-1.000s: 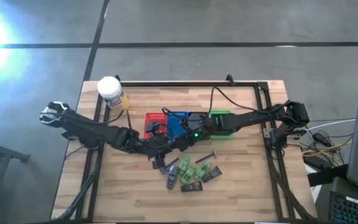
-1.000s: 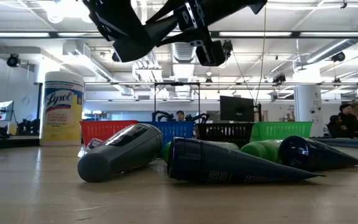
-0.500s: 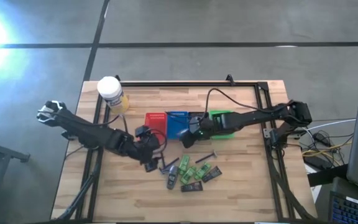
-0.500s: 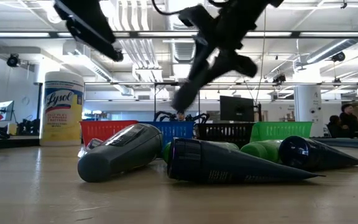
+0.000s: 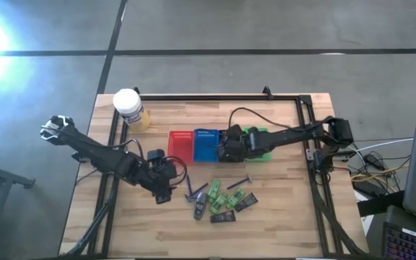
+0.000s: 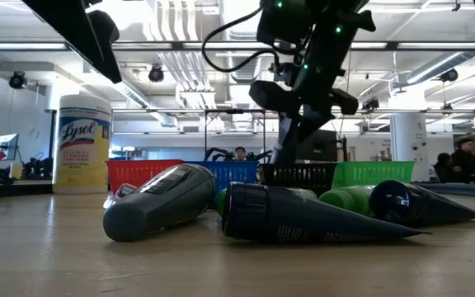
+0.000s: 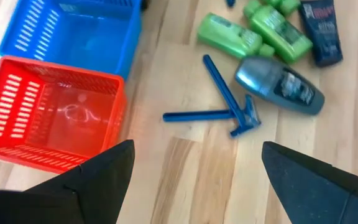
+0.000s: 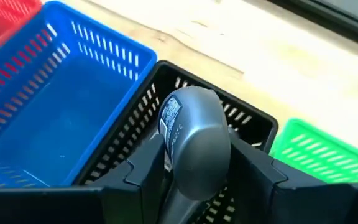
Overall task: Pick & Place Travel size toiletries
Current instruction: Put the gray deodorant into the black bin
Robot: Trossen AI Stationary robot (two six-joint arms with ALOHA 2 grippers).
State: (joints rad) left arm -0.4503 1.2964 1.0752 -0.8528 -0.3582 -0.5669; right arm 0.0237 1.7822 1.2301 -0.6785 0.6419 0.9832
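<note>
My right gripper (image 8: 197,180) hangs over the black basket (image 8: 135,118), shut on a grey oval tube (image 8: 194,140). It shows in the high view (image 5: 229,149) in the row of baskets. The other toiletries lie in a pile near the table's middle: a grey tube (image 7: 278,84), green packets (image 7: 253,31), three blue razors (image 7: 229,109) and two dark tubes (image 7: 321,25). My left gripper (image 5: 162,191) stands open above the bare wood, left of the pile (image 5: 219,202), with nothing between its fingers (image 7: 98,177). My right gripper pinches the grey tube by its two sides (image 8: 174,163) between its two fingers, which slant down from the table's right. The tube's rounded end (image 8: 191,106) sticks out past the fingertips. It hangs clear above the black basket's opening.
Red (image 5: 180,144), blue (image 5: 206,143), black and green (image 5: 260,141) slotted baskets stand in a row across the table's middle. A white-capped yellow jar (image 5: 128,107) stands at the far left corner. A black frame runs along the far edge.
My left gripper has drawn away from the right one, toward the table's near left, and now stands left of the pile. My right gripper has sunk and tipped downward with the grey tube, moving over the black basket.
</note>
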